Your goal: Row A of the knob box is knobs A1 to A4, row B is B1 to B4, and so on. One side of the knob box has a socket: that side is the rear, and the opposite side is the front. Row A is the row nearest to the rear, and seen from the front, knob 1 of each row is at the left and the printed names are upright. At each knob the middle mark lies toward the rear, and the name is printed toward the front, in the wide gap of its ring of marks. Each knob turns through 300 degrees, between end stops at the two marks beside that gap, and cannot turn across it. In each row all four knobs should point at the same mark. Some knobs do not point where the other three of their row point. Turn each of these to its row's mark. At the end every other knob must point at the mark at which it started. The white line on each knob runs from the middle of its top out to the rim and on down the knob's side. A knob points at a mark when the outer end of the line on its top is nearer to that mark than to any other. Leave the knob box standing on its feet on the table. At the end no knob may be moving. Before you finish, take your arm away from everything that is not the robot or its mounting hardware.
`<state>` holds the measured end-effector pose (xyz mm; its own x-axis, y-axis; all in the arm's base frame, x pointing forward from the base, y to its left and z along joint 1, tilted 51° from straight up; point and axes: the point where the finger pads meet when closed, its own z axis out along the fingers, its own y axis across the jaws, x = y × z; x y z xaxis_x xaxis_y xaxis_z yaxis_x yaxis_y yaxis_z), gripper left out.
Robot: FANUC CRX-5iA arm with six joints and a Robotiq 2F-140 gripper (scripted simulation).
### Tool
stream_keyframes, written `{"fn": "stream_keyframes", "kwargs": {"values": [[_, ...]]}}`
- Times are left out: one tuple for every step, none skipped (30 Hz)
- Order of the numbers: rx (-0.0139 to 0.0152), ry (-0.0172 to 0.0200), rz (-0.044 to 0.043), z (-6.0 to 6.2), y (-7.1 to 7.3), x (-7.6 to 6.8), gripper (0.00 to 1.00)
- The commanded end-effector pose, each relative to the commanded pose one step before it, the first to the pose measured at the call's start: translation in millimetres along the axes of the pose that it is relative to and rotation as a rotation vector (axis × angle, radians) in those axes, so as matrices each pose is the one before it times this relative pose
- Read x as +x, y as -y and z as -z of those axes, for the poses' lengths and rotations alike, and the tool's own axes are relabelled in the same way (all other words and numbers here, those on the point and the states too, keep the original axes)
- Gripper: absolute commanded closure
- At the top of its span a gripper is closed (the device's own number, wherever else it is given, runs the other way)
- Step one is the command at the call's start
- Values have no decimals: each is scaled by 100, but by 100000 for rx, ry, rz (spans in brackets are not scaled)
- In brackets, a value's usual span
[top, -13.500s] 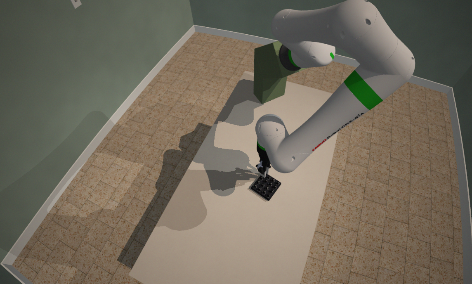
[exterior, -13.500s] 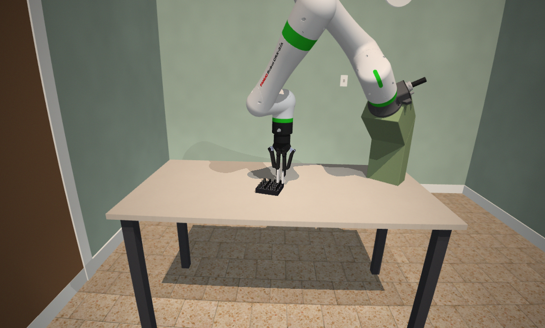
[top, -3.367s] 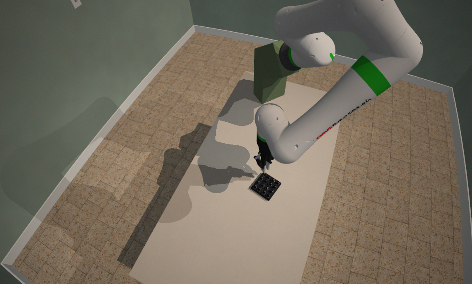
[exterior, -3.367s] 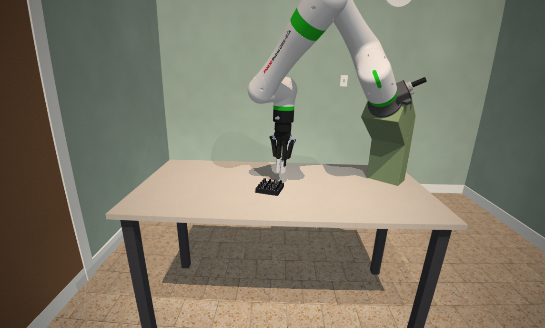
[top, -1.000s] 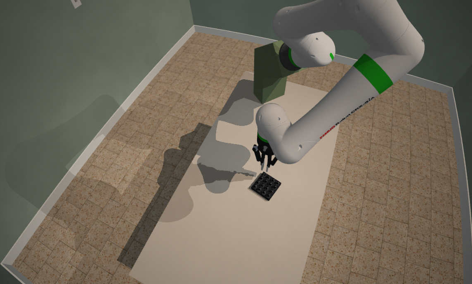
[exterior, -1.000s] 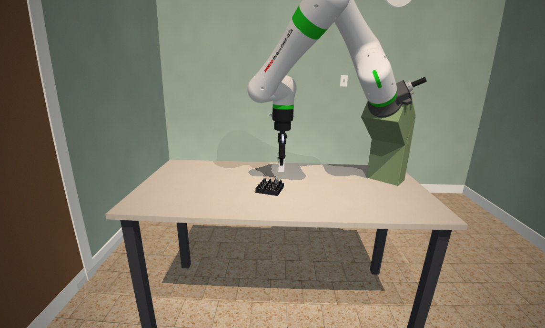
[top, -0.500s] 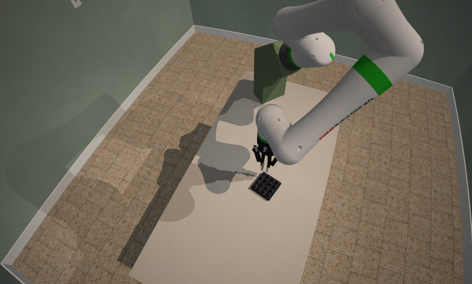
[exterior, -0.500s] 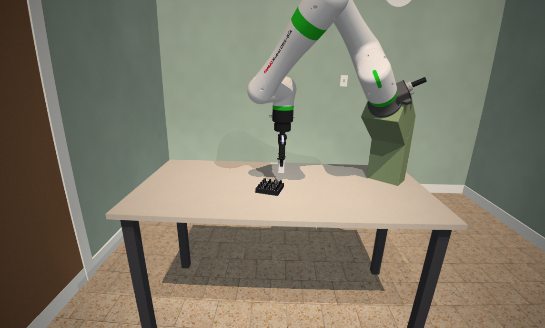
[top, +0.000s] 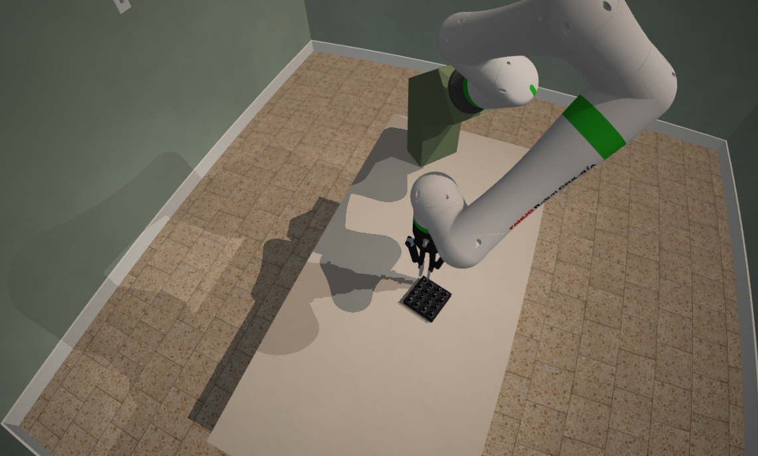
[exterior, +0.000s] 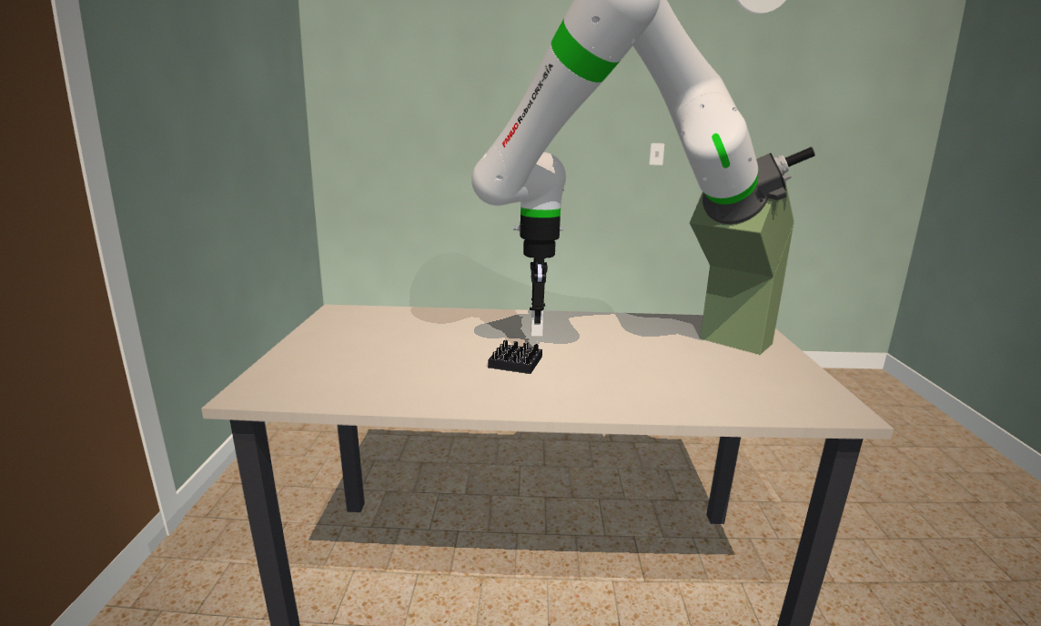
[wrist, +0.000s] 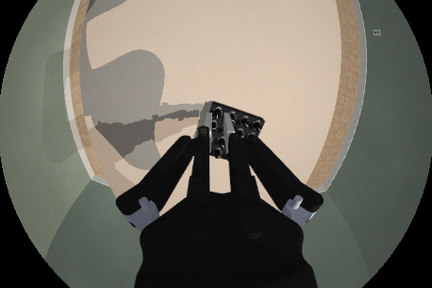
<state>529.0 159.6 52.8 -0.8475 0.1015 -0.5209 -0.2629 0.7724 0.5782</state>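
Found standing on the bench (top: 370, 385) (exterior: 353, 373) (wrist: 236, 34), slightly left of middle in the exterior view: black, squarish knob box (top: 406, 299) (exterior: 511, 367) (wrist: 252, 116), studded with upright dark knobs (top: 425, 309) (exterior: 496, 355) (wrist: 217, 111). Pointers unreadable. Above it, released pincer (top: 425, 276) (exterior: 537, 334) (wrist: 218, 121), narrowly gapped, grasping nothing.

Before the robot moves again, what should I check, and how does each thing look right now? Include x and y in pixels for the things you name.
1. Box (top: 417, 311) (exterior: 509, 366) (wrist: 245, 115) sitting flat on the table (top: 370, 396) (exterior: 353, 373) (wrist: 259, 34): ok.
2. Pincer (top: 425, 274) (exterior: 537, 332) (wrist: 218, 121) empty, with a narrow gap between its fingers: ok.
3. Pincer up clear of the knobs (top: 424, 309) (exterior: 496, 353) (wrist: 257, 125): ok, as far as these views show.
4. Every knob in plain sight in the wrist view: not ok, the fingers cover some.
5. Each row's knobs pointing alike: cannot tell, the lines are too small.
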Motion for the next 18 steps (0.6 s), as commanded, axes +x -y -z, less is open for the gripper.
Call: {"fn": "stream_keyframes", "kwargs": {"values": [[21,29,-1,-369,11,-20,88],[0,0,0,-135,-2,-1,88],[0,0,0,0,0,0,88],[0,0,0,0,0,0,88],[-1,0,0,-134,-2,-2,88],[0,0,0,-132,-2,-1,88],[1,0,0,-130,-2,-1,88],[0,0,0,-127,-2,-2,88],[0,0,0,-123,-2,-2,88],[0,0,0,-119,-2,-1,88],[1,0,0,-115,-2,-1,88],[0,0,0,-110,-2,-1,88],[0,0,0,-104,-2,-1,88],[0,0,0,-99,-2,-1,88],[0,0,0,-93,-2,-1,88],[1,0,0,-86,-1,-1,88],[0,0,0,-80,-1,-1,88],[0,0,0,-73,-1,-1,88]]}}
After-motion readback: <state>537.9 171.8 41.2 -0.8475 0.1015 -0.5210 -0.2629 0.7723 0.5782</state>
